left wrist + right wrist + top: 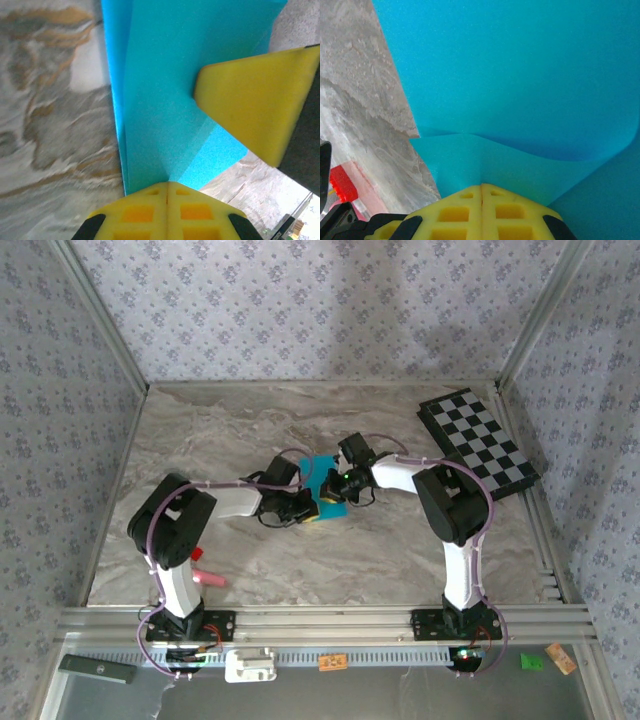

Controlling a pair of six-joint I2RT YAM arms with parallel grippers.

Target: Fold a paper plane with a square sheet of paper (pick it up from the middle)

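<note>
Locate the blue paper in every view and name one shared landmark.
Top external: square sheet of paper mid-picture on the marble tabletop.
Left wrist: upper centre, tapering down into the left gripper.
Right wrist: across most of the picture, pinched by the right gripper.
Shared landmark: the marble tabletop, left of the paper in both wrist views.

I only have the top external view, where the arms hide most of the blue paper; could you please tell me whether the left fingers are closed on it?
Observer: Yes; the left wrist view shows the left fingers pressed together with the square sheet of paper running into their seam.
Operator: Thank you, and the right ones?
Observer: The right fingers are shut on it too; the sheet bulges up just ahead of them.
Operator: Any crease visible?
Observer: The left wrist view shows a straight line along the sheet's left side, like a crease or overlapped layer.
</note>
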